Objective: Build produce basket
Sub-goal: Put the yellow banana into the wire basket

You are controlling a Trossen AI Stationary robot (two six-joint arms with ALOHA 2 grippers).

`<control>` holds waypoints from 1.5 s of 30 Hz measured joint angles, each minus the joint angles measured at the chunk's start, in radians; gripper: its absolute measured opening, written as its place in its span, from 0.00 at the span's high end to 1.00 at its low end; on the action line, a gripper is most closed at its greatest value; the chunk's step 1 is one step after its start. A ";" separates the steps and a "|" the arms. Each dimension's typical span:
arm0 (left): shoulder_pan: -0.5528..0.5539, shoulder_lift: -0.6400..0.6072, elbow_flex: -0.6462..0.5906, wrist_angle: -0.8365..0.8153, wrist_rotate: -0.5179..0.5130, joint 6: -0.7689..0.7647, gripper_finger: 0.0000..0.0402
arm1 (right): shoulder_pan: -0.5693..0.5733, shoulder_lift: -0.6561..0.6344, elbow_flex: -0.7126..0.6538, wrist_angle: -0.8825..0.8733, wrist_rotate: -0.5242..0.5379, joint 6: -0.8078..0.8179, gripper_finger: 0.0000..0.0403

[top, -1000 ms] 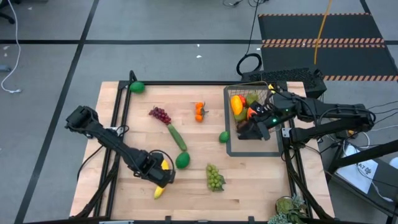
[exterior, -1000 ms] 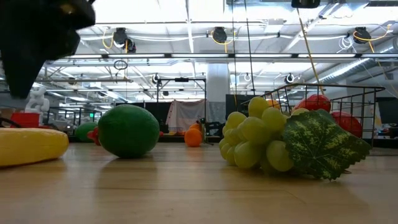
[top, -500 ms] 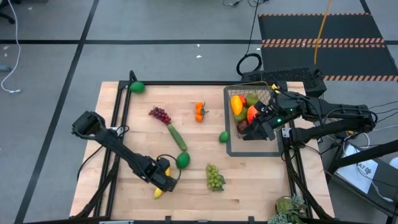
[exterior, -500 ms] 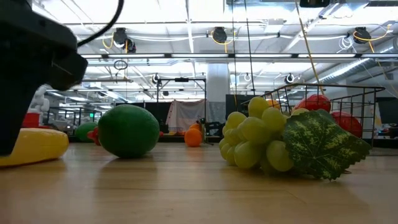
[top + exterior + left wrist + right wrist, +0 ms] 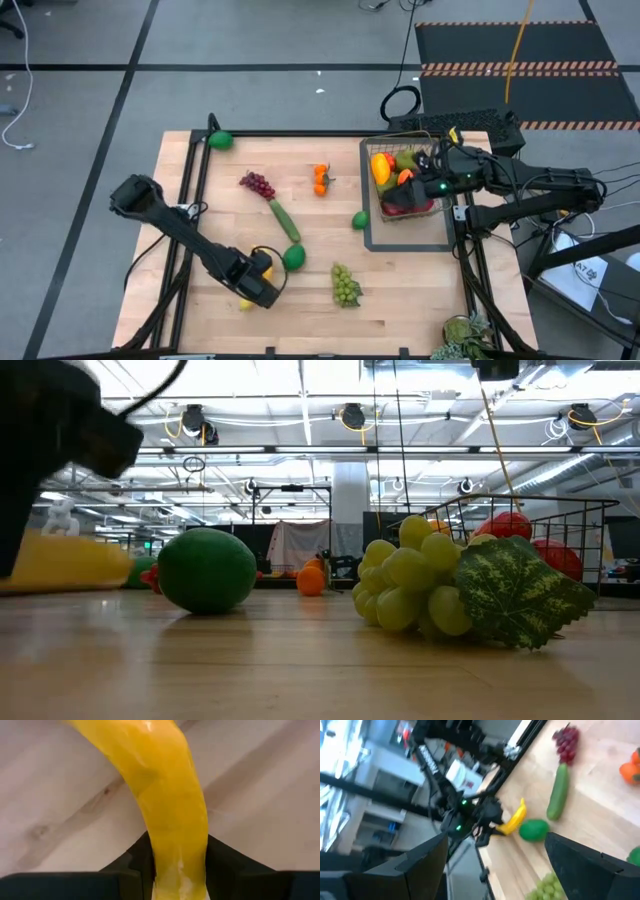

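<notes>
A: How should this lift go? The left hand (image 5: 252, 285) is clenched on the yellow banana (image 5: 170, 815) at the near left of the desk (image 5: 310, 220), fingers (image 5: 220, 857) pinching its middle, so the ends stick out on both sides.

B: I'd raise it straight and slowly, then carry it high over the green mango (image 5: 293, 258) and grapes (image 5: 345, 285) toward the wire basket (image 5: 405, 175), or those ends may swing.

A: And the right hand (image 5: 398, 200)?

B: Spread and empty, over the basket's fruit.

A: What's changed?

B: A second ago the banana lay flat; now the low view shows it off the wood, and the right hand has drawn back.
</notes>
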 joint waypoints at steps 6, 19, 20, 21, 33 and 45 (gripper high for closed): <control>0.023 -0.175 0.002 -0.022 -0.032 0.131 0.65 | -0.001 0.033 0.000 0.099 0.102 0.070 0.19; 0.132 -0.632 0.002 0.000 -0.316 0.467 0.66 | 0.023 0.202 0.000 0.564 0.207 0.074 0.19; 0.145 -0.656 0.002 0.006 -0.325 0.489 0.66 | 0.028 0.219 0.000 0.607 0.206 0.063 0.19; 0.157 -0.679 0.002 0.012 -0.333 0.511 0.66 | 0.033 0.237 0.000 0.654 0.206 0.050 0.19; 0.261 -0.769 0.003 0.412 -0.340 0.812 0.63 | 0.112 0.423 0.051 0.999 0.229 -0.130 0.19; 0.344 -0.759 0.003 0.639 -0.281 0.892 0.63 | 0.095 0.585 0.264 0.897 0.254 -0.095 0.19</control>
